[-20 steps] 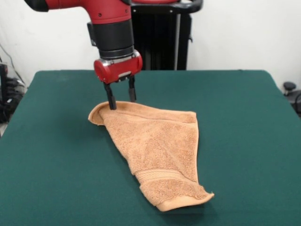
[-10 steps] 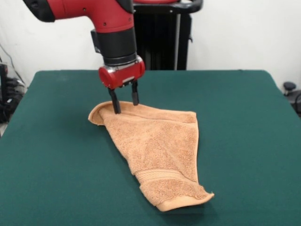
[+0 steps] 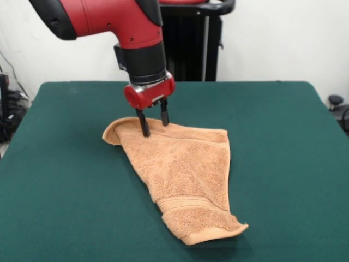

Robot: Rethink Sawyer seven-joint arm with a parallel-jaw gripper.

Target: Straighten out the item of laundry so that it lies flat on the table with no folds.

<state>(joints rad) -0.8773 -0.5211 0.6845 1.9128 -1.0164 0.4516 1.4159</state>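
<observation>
**Terry cloth bunched under the gripper, green felt free on every side**

Green felt first: on my left the table [image 3: 60,180] runs bare from its edge to the towel, a broad strip with nothing on it. Coming in from there, I meet the towel's [image 3: 185,174] curled corner, its hem turned up into a small lip that stands off the cloth. Just right of that lip I have the gripper [image 3: 154,124] hanging from the red arm [image 3: 117,22], fingers pointing down and slightly tilted, set fully open with nothing pinched between them. The nearer fingertip hovers a little above the towel's surface beside its far edge. Moving right, the far hem runs fairly straight to a second corner, then the right edge drops steeply toward me. The towel narrows to a point at the near side, past a woven band, and the tip there is folded and lifted. Right of that, open felt again, wide, out to the table's right edge.
</observation>
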